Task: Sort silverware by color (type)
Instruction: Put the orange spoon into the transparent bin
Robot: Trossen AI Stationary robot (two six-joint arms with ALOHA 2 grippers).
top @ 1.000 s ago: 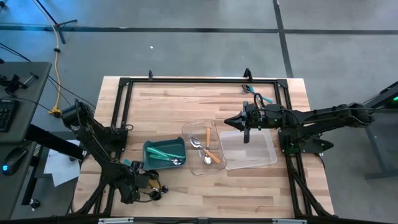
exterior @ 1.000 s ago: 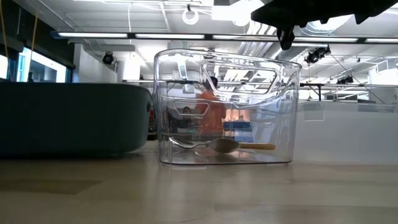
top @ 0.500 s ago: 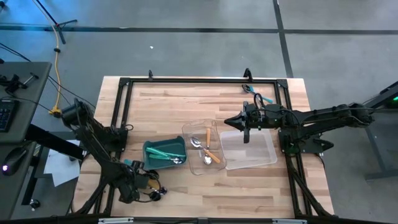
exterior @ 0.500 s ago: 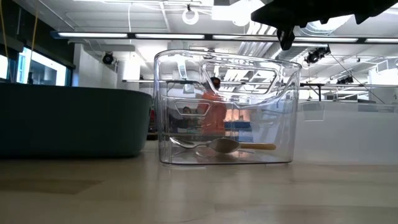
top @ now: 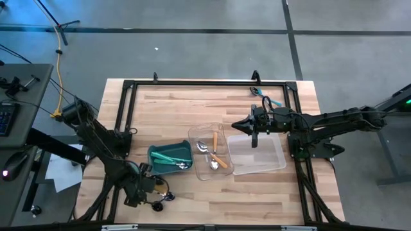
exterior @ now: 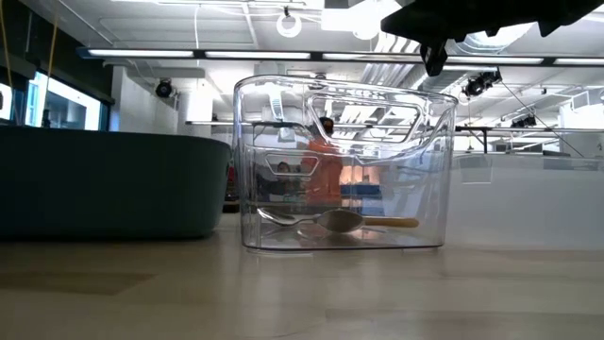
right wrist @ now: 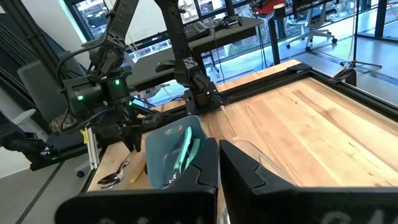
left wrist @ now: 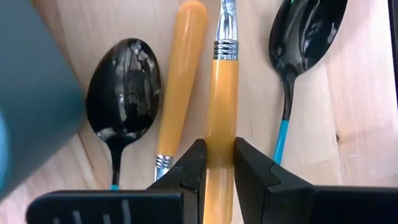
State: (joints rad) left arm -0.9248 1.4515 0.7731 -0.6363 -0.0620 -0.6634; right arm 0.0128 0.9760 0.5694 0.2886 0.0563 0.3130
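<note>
In the left wrist view my left gripper (left wrist: 220,167) is shut on an orange-handled utensil (left wrist: 221,93) that lies among others on the wood: a second orange handle (left wrist: 180,81) and two black spoons with teal handles (left wrist: 124,87) (left wrist: 308,31). In the high view this gripper (top: 152,194) is near the table's near edge, just nearer than the teal bin (top: 170,158). Teal-handled pieces (top: 168,157) lie in the bin. Orange-handled spoons (top: 215,156) lie in a clear tray (top: 196,138). My right gripper (top: 253,128) is shut and hovers above a second clear tray (top: 260,154). My left gripper pinches the orange handle (left wrist: 221,140) between its two fingers (left wrist: 191,168), below the metal collar. The fingers come from above, pointing down, one on each side of the handle. The utensil lies parallel to its neighbours; whether it is off the wood I cannot tell.
A black frame (top: 192,83) runs around the tabletop. A small teal thing (top: 271,100) lies at the far right corner. In the low view the bin (exterior: 104,184) and the clear tray (exterior: 340,165) stand side by side, with bare wood nearer.
My left arm has shifted a little toward the table's right near the bin's near side. My right arm has kept still, and the trays and bin stand as before.
</note>
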